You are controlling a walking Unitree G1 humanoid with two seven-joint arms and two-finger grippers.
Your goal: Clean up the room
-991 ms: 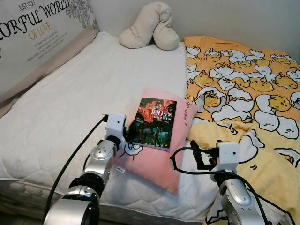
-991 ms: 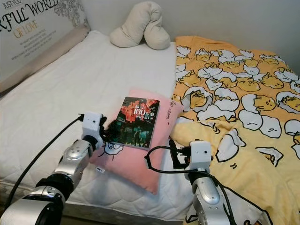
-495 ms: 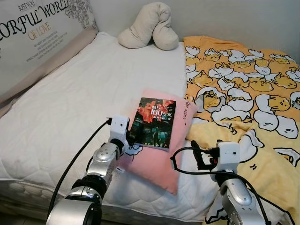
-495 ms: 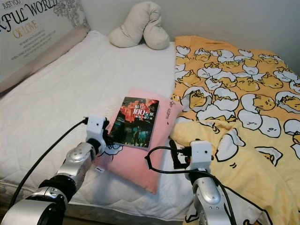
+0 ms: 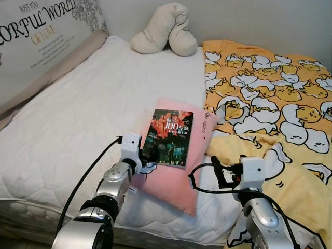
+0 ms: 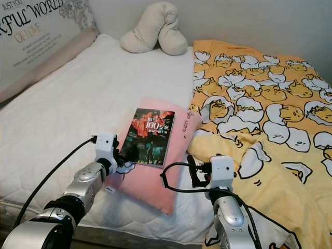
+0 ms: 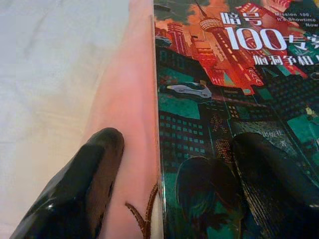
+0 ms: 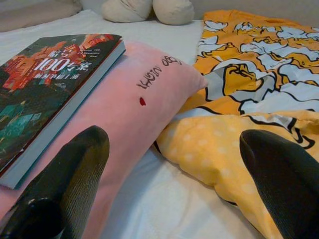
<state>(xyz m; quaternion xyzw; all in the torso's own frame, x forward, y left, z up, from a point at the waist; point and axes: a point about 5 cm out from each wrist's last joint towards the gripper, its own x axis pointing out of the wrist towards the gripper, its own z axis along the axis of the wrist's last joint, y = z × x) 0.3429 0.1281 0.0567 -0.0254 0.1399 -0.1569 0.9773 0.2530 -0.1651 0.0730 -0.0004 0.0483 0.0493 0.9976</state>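
Left eye view: bed with white mattress (image 5: 78, 119) seen from its near edge. A book (image 5: 168, 137) with a dark city cover and "100" in the title lies flat on a pink pillow (image 5: 176, 174), which sits close to the bed's near edge, roughly midway along it. The pillow's far corner touches the yellow duck-print blanket (image 5: 270, 104) that covers the right side of the bed. A beige curved cushion (image 5: 166, 28) rests at the far edge against the wall. A printed headboard panel (image 5: 41, 31) runs along the bed's left edge.

Left gripper (image 5: 143, 155) is at the book's near-left corner. Left wrist view: fingers (image 7: 79, 194) spread wide, one hovering over the pink pillow just beside the book's spine edge, the other hovering over the cover. The book's edge sits between them; nothing clamped.

Right gripper (image 5: 218, 174) is held just off the pillow's right side, near the bed's near edge, above the white sheet where pillow and blanket meet. Right wrist view: fingers (image 8: 75, 174) well apart, holding nothing; pillow with dark stitched lettering to one side, yellow blanket to the other, book visible on the pillow beyond.
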